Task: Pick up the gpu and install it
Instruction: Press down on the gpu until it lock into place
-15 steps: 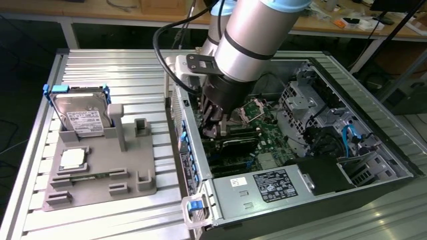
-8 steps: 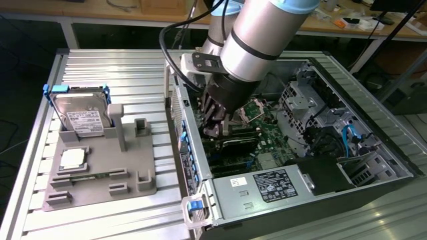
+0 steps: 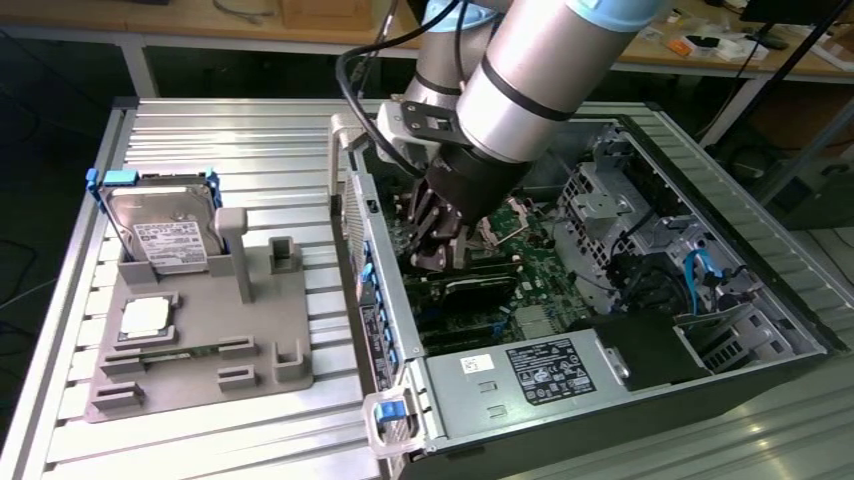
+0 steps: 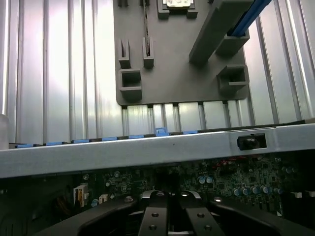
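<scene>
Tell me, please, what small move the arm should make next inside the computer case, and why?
Probably a slow, short press straight down. The gripper is inside the open computer case, right at the gpu, which lies low over the motherboard. Whether the card is fully seated cannot be told, so I would keep the move gentle.

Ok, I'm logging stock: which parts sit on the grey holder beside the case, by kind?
On the holder:
Hard drive: 1
Square chip: 1
Memory stick: 1
Total: 3
</scene>
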`<state>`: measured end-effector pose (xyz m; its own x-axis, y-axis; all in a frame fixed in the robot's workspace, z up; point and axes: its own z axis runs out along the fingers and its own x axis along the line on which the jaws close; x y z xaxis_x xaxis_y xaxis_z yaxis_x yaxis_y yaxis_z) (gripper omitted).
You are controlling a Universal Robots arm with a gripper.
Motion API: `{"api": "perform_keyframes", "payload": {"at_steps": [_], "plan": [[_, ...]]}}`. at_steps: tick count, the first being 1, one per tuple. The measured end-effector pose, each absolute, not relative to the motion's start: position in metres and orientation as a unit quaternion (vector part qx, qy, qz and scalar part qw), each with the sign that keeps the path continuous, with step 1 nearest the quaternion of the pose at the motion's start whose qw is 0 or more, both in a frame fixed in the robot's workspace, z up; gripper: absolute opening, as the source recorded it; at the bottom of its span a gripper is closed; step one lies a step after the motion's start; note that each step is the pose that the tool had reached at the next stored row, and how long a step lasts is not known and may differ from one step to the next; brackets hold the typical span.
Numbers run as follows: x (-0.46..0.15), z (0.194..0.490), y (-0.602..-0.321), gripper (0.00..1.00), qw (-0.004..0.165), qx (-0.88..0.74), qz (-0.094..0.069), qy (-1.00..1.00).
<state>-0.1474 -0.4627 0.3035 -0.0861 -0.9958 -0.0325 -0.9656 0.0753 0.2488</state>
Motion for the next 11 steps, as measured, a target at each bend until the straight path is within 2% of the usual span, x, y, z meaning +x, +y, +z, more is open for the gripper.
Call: {"api": "perform_keyframes", "payload": {"at_steps": [5, 11], "plan": [[-0.1467, 0.3035, -0.4626, 0.11, 0.086, 0.667, -0.116, -0.731], [-0.1467, 0.2974, -0.4629, 0.11, 0.087, 0.666, -0.116, -0.732]]}}
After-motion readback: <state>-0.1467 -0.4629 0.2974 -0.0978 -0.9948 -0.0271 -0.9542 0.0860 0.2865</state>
